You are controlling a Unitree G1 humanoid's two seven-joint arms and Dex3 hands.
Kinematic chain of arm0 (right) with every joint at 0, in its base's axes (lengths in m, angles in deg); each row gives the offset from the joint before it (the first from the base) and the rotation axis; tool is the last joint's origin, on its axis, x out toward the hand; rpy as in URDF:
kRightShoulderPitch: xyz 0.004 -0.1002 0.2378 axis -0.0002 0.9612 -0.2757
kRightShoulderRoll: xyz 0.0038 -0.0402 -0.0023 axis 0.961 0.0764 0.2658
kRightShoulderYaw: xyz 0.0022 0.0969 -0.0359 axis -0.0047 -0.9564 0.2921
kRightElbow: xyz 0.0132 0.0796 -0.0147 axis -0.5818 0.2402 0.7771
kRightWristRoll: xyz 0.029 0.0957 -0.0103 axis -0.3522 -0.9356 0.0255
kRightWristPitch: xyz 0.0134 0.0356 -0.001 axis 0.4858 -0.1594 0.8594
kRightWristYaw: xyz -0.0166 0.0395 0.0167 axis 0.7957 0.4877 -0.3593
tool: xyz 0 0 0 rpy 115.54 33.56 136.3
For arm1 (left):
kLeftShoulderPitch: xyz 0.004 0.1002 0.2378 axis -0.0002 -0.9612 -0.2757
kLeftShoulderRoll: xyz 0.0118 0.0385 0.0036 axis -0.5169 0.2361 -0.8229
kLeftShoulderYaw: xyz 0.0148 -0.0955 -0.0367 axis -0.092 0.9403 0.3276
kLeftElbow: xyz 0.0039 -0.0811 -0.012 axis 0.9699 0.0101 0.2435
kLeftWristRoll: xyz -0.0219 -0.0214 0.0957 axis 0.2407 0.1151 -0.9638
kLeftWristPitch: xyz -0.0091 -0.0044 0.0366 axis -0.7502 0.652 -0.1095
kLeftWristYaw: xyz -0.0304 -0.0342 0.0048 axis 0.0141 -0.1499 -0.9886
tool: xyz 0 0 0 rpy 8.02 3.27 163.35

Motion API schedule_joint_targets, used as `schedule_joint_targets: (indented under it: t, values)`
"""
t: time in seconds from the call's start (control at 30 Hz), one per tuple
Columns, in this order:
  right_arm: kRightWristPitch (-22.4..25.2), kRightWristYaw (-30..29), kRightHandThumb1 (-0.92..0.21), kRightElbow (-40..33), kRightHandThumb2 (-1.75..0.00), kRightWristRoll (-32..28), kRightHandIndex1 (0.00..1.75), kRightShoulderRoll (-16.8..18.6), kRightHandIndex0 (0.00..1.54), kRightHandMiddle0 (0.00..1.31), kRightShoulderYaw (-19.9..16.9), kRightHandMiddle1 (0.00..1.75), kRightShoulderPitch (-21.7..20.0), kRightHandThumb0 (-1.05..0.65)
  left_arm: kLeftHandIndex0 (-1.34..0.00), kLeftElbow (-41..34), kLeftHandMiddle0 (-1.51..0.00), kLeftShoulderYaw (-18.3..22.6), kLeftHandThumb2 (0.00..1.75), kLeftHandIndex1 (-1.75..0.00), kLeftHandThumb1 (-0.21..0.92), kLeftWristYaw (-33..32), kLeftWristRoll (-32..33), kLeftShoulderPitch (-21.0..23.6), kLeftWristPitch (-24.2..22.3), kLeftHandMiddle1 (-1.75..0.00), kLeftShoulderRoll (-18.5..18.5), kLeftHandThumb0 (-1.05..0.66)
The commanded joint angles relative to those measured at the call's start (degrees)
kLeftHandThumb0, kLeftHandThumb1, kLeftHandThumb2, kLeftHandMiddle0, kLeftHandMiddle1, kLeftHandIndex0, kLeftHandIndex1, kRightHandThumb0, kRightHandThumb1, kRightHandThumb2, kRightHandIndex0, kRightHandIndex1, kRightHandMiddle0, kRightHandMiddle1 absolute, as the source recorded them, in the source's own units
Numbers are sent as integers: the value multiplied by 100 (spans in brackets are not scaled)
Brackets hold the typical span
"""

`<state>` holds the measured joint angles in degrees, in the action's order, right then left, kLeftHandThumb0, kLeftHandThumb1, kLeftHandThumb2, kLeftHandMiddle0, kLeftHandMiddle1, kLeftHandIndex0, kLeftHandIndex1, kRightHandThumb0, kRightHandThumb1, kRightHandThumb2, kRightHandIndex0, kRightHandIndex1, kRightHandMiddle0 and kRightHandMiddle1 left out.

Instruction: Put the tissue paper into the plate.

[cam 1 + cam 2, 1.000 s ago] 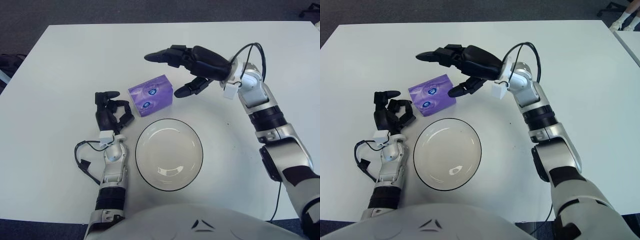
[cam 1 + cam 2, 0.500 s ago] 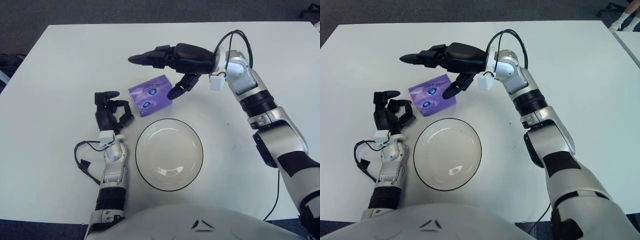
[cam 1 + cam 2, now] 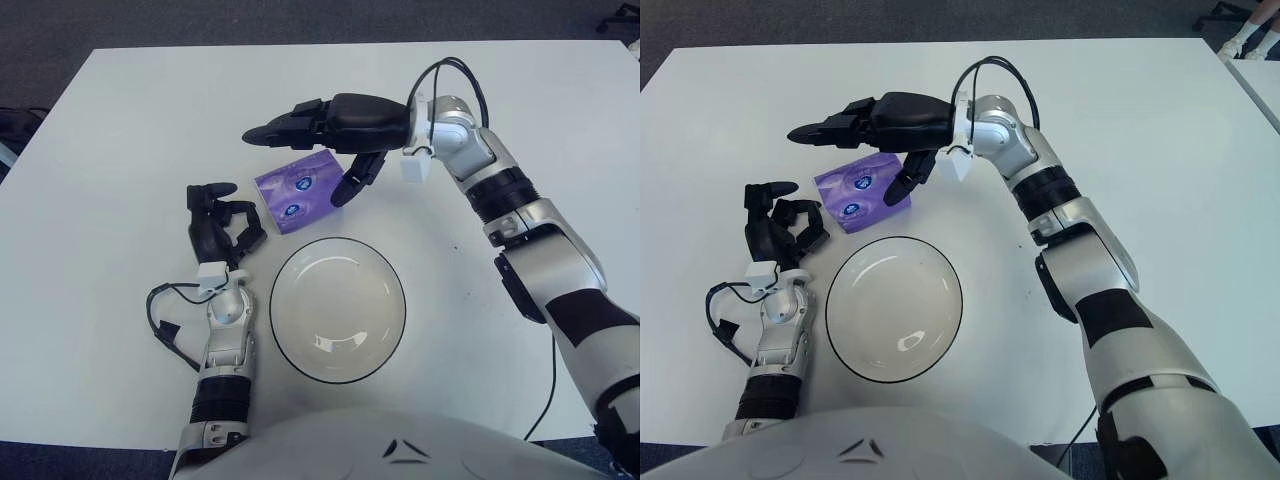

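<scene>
While the right hand (image 3: 335, 135) hovers over the tissue pack (image 3: 298, 189), fingers spread wide – nothing held. Left hand (image 3: 218, 225) sits beside pack, fingers curled, empty. Plate (image 3: 338, 309) near pack.

Both arms are jointed silver-grey shells broken up by black bands and black joint rings. The right robot hand (image 3: 318, 150) is matte black with three chunky, segmented fingers, and a small white box hangs at its wrist under a looping black cable. The left robot hand (image 3: 218, 226) is the same black, with a white wrist tag and a thin black cable curling beside its forearm.
</scene>
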<state>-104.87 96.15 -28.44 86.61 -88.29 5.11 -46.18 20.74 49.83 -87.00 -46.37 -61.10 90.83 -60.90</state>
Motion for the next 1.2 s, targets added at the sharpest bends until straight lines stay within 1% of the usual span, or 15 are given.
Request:
schedule_joint_targets:
  t: [0.0,0.2,0.47,0.57,0.8,0.97,1.07,1.17]
  values:
    - [67,126,-58,144,-53,92,0,45,0,0,116,0,-193,-98,-33,519,-57,-12,92,-175,56,-56,-80,-601,-203,-138,130,0]
    - [126,144,-58,436,-54,287,0,135,0,0,270,0,-360,-100,-31,498,-57,-13,91,-175,56,-54,-57,-626,-129,-139,149,0]
    - [101,-64,-56,892,-54,670,0,259,0,0,409,0,-521,-102,-33,456,-61,-31,102,-175,49,7,-53,-669,-50,-144,107,-1]
    - [106,-234,-56,1132,-54,898,0,336,0,0,474,0,-604,-103,-34,466,-61,-32,105,-175,47,26,-45,-676,-31,-145,89,-1]
    - [106,-629,-56,1436,-55,1300,0,425,0,0,546,0,-751,-104,-36,465,-63,-24,111,-175,43,82,21,-690,-6,-148,84,-1]
    - [162,-940,-56,1718,-56,1576,0,524,0,0,652,0,-855,-104,-36,469,-64,-7,112,-175,42,108,87,-704,33,-149,103,-1]
    - [158,-1254,-56,1900,-56,1781,0,540,0,0,739,0,-828,-104,-35,480,-63,2,111,-175,43,99,120,-711,80,-150,122,-1]
    - [139,-1446,-55,2037,-56,1889,0,530,0,0,797,0,-802,-104,-34,482,-63,0,111,-175,44,86,127,-717,103,-149,123,-1]
